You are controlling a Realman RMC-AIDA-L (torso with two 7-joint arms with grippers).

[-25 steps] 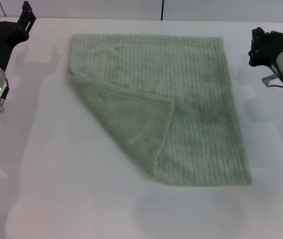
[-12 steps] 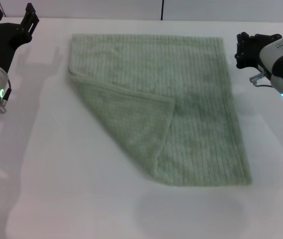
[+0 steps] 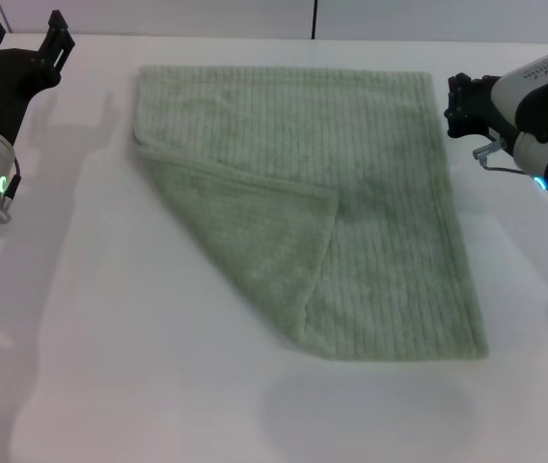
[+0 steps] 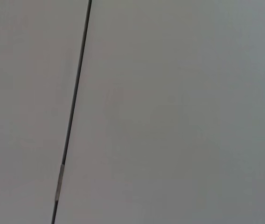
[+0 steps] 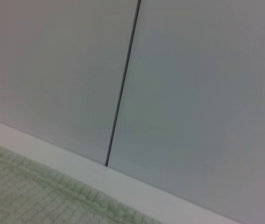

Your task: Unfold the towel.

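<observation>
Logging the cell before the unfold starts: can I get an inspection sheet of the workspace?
Surface: plain white table.
Job's things: large pale sage-green ribbed terry towel lying flat, near-left corner folded diagonally over it.
Clutter: nothing seen.
Grippers: left end effector at the far left, off the towel; right end effector beside the towel's far right edge.
Cables: thin wire loop on the right wrist.
Surroundings: grey panelled wall with a dark seam.

The pale sage-green ribbed terry towel [image 3: 351, 212] has its near-left corner folded over, hiding the cloth beneath. Both arms run off the picture's sides.
</observation>
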